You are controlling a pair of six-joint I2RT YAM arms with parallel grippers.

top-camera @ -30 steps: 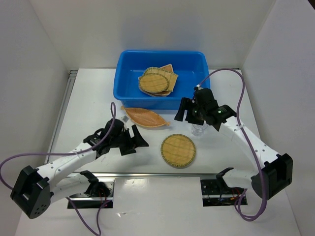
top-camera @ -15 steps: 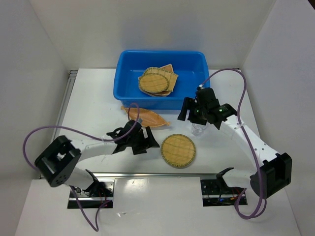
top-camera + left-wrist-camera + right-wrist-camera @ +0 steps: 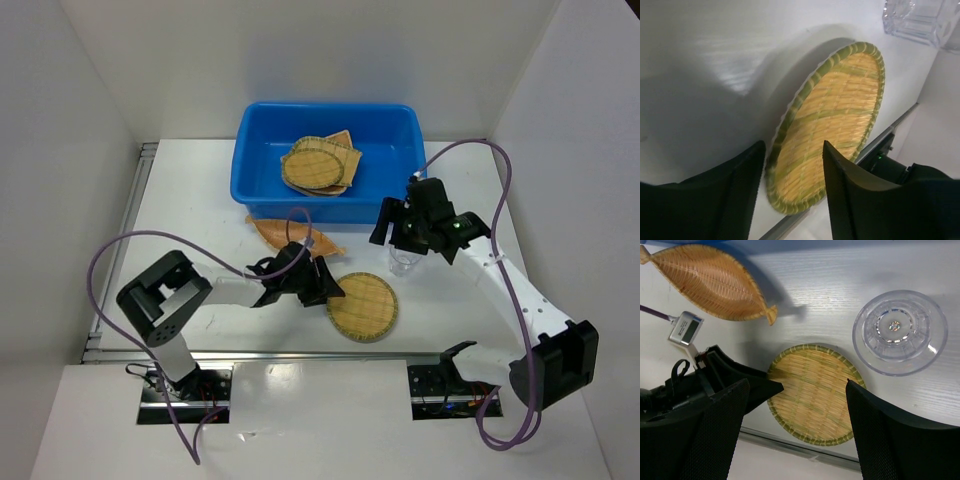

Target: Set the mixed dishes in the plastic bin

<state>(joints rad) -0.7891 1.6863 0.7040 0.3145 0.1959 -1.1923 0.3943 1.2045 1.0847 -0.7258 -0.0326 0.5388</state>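
A round bamboo tray lies flat on the table near the front. My left gripper is open at its left rim; in the left wrist view the jaws straddle the rim of the tray and are closing on it. A leaf-shaped tray lies in front of the blue bin, which holds several stacked trays. The clear cup stands upright right of the round tray. My right gripper is open and empty, hovering above the cup and the round tray.
A metal rail runs along the table's front edge just in front of the round tray. White walls close in both sides. Purple cables loop off both arms. The left arm's camera box sits near the leaf tray.
My left gripper has swept right along the table to the round tray's left rim. My right gripper has shifted slightly right above the cup. No dish has moved.
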